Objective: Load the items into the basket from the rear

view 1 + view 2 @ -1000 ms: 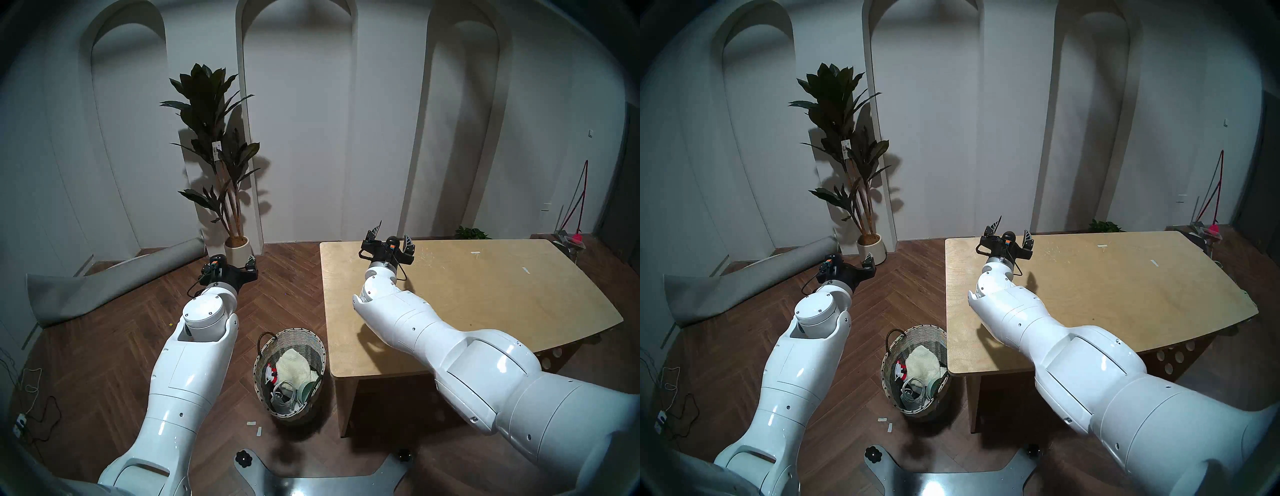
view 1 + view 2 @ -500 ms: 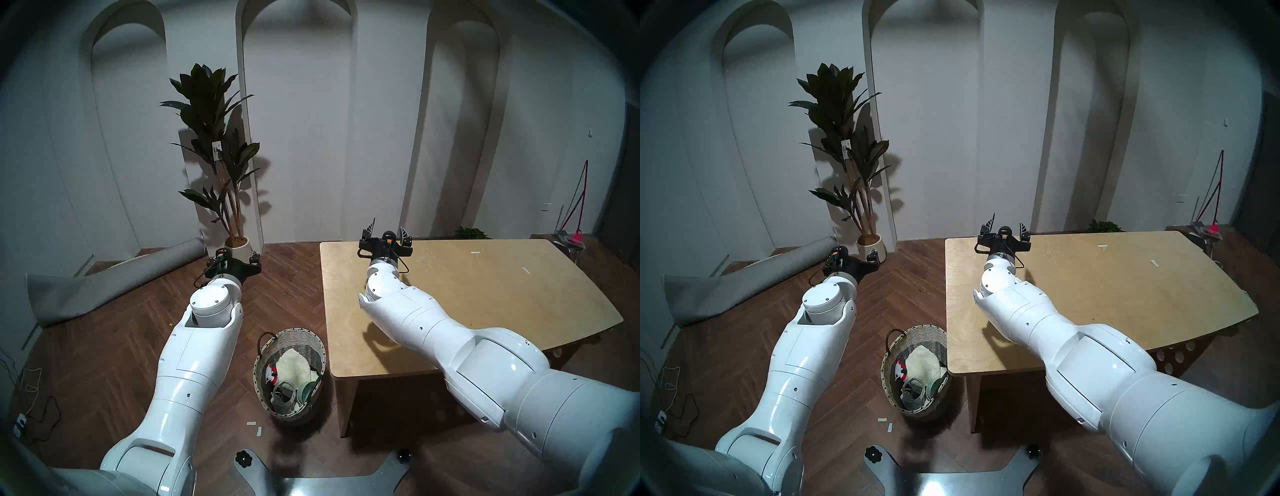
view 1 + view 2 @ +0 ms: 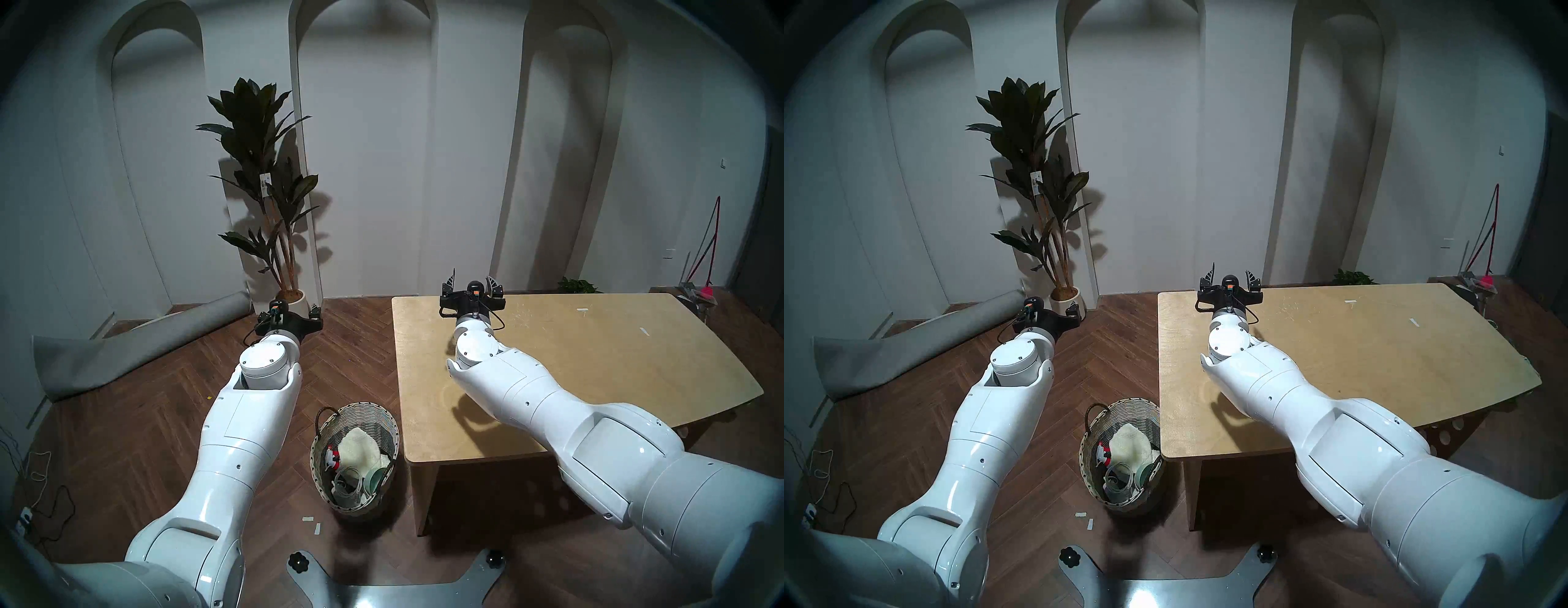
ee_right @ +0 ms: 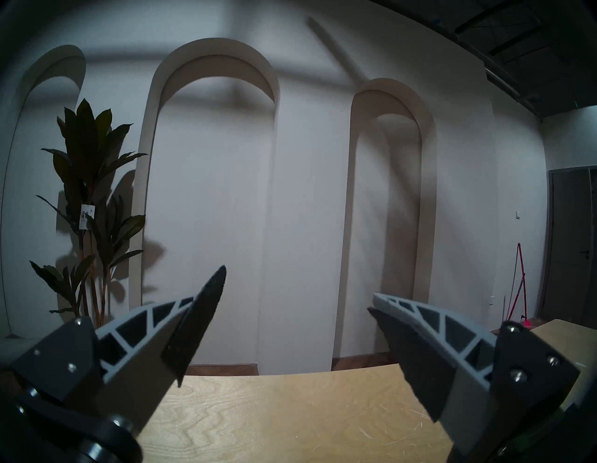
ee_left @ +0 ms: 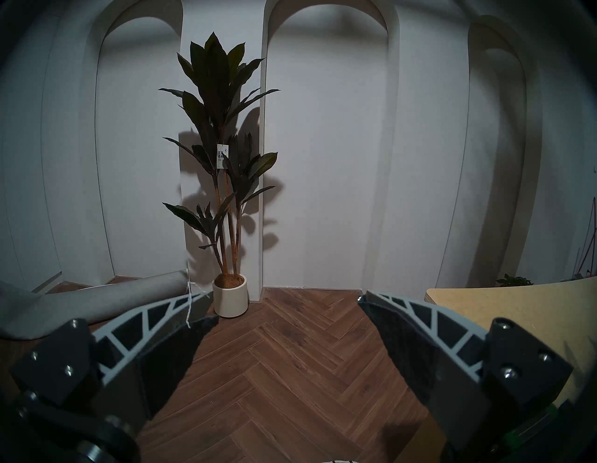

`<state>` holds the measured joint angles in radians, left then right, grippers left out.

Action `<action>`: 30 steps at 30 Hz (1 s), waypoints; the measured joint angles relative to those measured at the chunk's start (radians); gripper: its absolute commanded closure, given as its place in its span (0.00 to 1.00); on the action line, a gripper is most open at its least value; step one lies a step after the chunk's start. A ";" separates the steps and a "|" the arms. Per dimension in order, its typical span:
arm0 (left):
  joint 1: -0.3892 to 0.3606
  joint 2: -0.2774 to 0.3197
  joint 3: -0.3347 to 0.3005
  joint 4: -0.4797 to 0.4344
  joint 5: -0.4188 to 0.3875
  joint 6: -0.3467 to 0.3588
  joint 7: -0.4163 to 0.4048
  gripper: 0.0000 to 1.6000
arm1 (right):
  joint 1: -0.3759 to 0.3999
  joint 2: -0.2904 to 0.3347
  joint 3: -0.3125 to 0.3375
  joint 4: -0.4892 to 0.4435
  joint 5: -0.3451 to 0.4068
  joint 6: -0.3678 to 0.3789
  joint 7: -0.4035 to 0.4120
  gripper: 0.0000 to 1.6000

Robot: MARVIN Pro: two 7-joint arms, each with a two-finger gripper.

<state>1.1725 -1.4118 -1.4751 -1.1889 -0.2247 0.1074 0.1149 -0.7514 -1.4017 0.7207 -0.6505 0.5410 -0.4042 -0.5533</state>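
Beside our pale plywood table point(image 3: 594, 361), the round grey-and-white wicker basket point(image 3: 373, 418) already holds our soft cream waffle-knit cloth point(image 3: 360, 450), floppy coiled white cable point(image 3: 348, 479) and rigid, probably breakable mint-green bowl point(image 3: 375, 482), best gripped by its rim. Our left gripper point(image 5: 284, 310) and right gripper point(image 4: 297, 291) both gape wide, empty.

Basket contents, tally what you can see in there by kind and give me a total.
Cloth: 1 (cream cloth)
Cable: 1 (white cable coil)
Bowl: 1 (mint-green bowl)
Red-and-white item, too small to identify: 1
Total: 4 in the basket
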 measured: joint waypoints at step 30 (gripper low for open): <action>-0.110 -0.023 0.012 0.175 0.038 -0.079 0.004 0.00 | -0.119 0.164 -0.001 -0.333 0.073 0.135 0.093 0.00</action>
<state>1.0629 -1.4348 -1.4628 -1.0139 -0.1864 0.0279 0.1186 -0.8706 -1.2374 0.7198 -0.9832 0.6142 -0.2694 -0.4607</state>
